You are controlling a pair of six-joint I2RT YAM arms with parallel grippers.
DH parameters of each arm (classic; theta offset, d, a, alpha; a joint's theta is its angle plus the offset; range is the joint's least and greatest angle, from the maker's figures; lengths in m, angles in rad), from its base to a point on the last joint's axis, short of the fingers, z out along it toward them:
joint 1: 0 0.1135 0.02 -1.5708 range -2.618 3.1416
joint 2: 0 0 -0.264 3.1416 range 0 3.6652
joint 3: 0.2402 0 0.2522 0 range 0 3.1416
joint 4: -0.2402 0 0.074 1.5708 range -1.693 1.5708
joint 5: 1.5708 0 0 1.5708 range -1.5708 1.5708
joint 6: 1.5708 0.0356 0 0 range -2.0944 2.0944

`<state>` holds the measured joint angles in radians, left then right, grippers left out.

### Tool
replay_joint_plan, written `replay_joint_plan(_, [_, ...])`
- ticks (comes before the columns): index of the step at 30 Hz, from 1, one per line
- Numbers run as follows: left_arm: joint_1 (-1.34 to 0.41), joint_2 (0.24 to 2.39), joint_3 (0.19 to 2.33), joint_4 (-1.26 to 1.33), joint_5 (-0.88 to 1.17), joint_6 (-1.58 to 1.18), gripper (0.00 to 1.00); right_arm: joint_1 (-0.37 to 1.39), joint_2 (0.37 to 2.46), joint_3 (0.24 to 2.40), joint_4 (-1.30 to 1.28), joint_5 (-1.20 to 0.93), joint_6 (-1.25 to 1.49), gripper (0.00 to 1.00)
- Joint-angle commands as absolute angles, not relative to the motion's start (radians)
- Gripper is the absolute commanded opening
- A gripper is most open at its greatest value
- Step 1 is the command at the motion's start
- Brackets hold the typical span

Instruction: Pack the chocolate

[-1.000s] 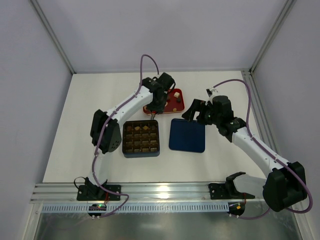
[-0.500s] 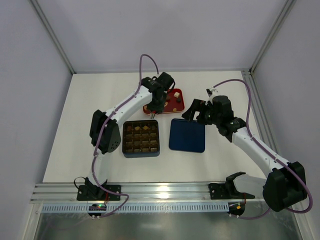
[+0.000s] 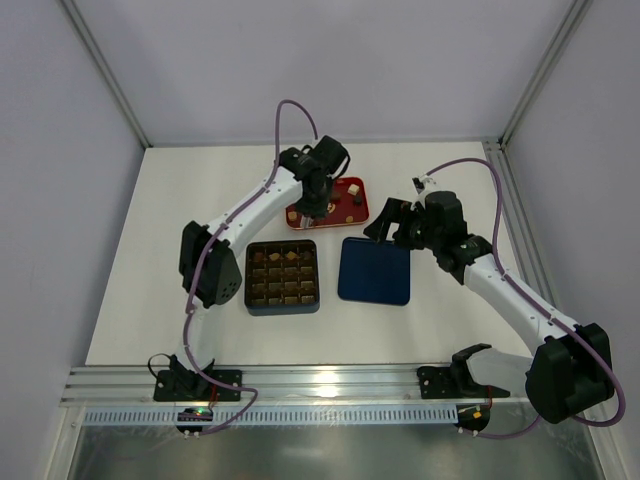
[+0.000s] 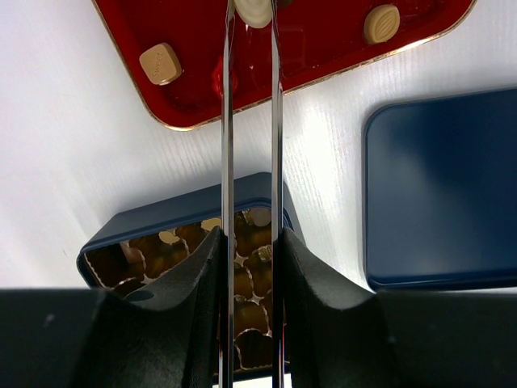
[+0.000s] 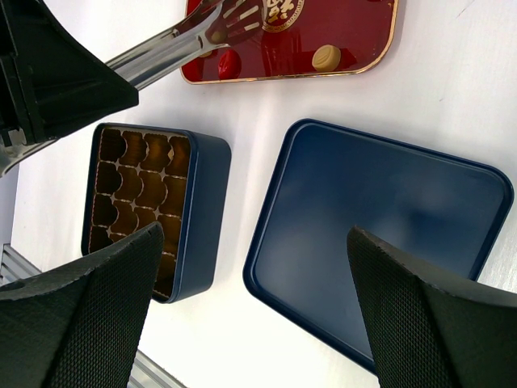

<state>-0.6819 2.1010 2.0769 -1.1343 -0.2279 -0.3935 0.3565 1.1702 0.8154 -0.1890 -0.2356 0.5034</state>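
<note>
My left jaws pinch a cream chocolate (image 4: 253, 10) inside the red tray (image 4: 323, 48), and my right jaws hang wide near the blue lid (image 5: 380, 218).

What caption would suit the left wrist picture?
The left tool pinches a cream chocolate at the red tray, gridded box beside it.

No text, number or brand can be read in any of the views. The only printed mark is a gold ornament (image 5: 283, 10) on the floor of the red tray (image 5: 355, 36), seen in the right wrist view. The upper edge of the picture cuts it, and its fine lines are too small to tell whether they form letters or only a crest.
</note>
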Motion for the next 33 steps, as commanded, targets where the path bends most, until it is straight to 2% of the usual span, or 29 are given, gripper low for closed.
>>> replay_joint_plan(1, [-0.673, 2.071, 2.134, -1.149, -0.253, -0.374, 0.25, 0.359, 1.164, 0.816, -0.16, -0.241, 0.505, 0.95])
replay_joint_plan(19, [-0.673, 1.872, 1.973, -1.146, -0.256, -0.403, 0.24, 0.359, 1.181, 0.819, -0.144, -0.25, 0.514, 0.95])
replay_joint_plan(26, [-0.673, 1.698, 1.816, -1.166, -0.249, -0.434, 0.24, 0.359, 1.192, 0.816, -0.121, -0.258, 0.523, 0.94])
replay_joint_plan(33, [-0.675, 1.43, 1.589, -1.195, -0.255, -0.485, 0.24, 0.359, 1.21, 0.819, -0.107, -0.253, 0.525, 0.94])
